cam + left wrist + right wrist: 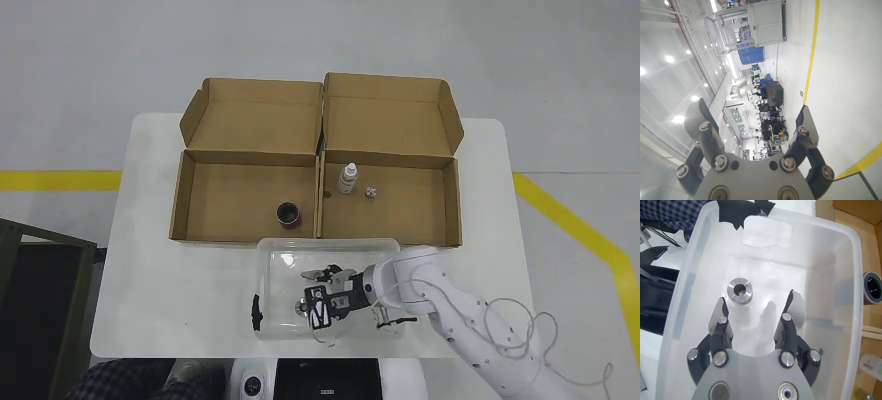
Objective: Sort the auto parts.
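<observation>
Right gripper (756, 295), spread wide and empty, sits in the clear bin (855, 294), likely to straddle the steel bushing (740, 293); left gripper (753, 103) gapes, empty.

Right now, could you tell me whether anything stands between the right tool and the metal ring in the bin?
Nothing visible does. The right tool, open inside the clear bin, has bare floor between it and the metal ring, which lies just ahead, off to one side of its midline.
</observation>
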`<state>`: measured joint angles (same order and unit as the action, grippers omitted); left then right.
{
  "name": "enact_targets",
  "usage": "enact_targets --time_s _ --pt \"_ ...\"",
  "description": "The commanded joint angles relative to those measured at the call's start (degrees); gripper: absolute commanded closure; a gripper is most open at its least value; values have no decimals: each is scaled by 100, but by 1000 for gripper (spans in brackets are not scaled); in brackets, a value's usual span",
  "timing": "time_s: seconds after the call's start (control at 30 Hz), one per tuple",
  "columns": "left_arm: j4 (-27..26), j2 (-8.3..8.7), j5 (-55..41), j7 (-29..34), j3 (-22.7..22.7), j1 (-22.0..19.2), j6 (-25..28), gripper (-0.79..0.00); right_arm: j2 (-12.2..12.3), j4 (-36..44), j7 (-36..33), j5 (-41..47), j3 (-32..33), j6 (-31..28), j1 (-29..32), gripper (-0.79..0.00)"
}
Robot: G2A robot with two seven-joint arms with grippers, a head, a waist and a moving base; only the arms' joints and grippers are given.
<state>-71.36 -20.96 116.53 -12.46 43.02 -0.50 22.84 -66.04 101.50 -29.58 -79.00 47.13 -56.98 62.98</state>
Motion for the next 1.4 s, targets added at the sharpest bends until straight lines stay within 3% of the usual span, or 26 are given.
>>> enact_targets --time_s 0.0,0.3,0.43,0.5,0.6,0.67,1.07,1.37 --pt "0 0 0 0 0 0 0 -785 -11 -65 90 -62 -69 18 -19 -539" --pt "0 0 0 0 0 0 0 -785 -85 -347 483 -350 -440 135 -138 -496" --pt "0 0 0 0 0 0 0 -785 -124 -471 601 -468 -583 219 -211 -351" --pt "0 0 0 0 0 0 0 -785 -140 -524 652 -490 -616 266 -252 -326" --pt "0 0 0 0 0 0 0 -785 -154 -581 701 -504 -639 306 -305 -200" --pt "0 0 0 0 0 0 0 -785 -159 -592 716 -497 -642 315 -328 -3" --pt "0 0 0 0 0 0 0 -785 -128 -276 786 15 -401 263 -379 0" --pt "0 0 0 0 0 0 0 -785 -73 136 1058 548 78 585 -348 0"
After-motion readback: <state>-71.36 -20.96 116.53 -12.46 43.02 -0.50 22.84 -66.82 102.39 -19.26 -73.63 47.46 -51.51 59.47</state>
